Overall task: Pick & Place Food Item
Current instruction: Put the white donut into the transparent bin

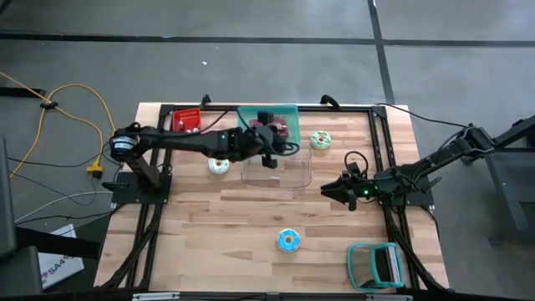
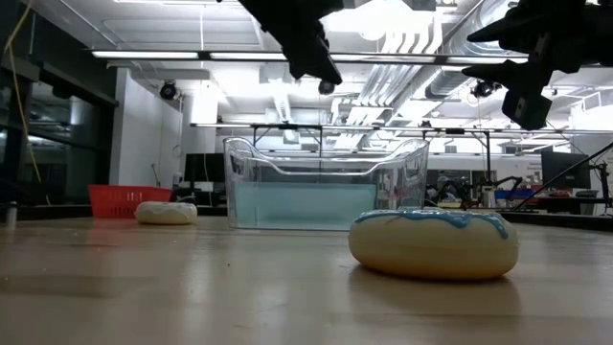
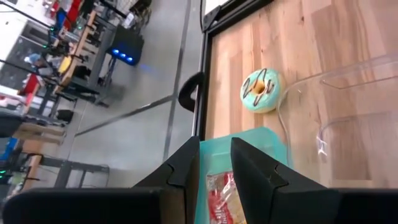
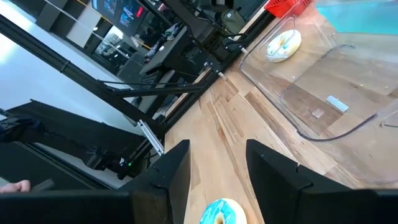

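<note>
A teal tray (image 1: 251, 117) at the table's far side holds a red-and-white food packet (image 3: 221, 193). Just in front of it stands a clear plastic container (image 1: 288, 174). My left gripper (image 3: 214, 146) hovers above the tray's near edge and the container. It is open by a narrow gap with nothing between the fingers. A green-iced donut (image 3: 261, 90) lies on the wood beyond it. My right gripper (image 4: 214, 165) waits open above the table's right side, with a blue-iced donut (image 4: 221, 214) on the table below it.
A white donut (image 1: 219, 165) lies left of the container and a red basket (image 1: 185, 121) stands at the far left. The blue donut (image 1: 288, 241) lies near the front. A teal rack (image 1: 376, 266) stands at the front right corner. A black frame (image 1: 380, 125) edges the table.
</note>
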Robot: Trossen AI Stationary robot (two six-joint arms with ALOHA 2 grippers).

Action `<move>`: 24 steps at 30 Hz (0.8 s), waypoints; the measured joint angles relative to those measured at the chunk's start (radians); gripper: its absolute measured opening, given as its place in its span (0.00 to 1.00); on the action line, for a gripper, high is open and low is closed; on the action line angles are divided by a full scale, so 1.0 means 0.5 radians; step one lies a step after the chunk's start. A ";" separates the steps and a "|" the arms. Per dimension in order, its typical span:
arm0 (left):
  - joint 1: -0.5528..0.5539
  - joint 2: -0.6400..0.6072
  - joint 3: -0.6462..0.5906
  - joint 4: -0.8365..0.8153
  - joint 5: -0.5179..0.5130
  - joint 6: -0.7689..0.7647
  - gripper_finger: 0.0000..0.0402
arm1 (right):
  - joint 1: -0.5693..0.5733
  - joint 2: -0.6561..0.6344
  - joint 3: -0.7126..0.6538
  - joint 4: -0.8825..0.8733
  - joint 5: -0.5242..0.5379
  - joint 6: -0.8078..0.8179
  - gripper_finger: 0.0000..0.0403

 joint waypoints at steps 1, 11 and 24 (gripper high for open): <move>-0.019 0.000 0.000 -0.001 -0.035 0.000 0.21 | 0.000 0.000 0.000 -0.001 0.000 0.000 0.36; -0.211 0.000 0.000 -0.086 -0.482 -0.266 0.21 | 0.000 0.000 0.000 -0.001 0.000 0.001 0.36; -0.419 0.000 0.000 -0.548 -0.696 -0.939 0.21 | 0.000 0.000 0.000 -0.001 0.000 0.001 0.36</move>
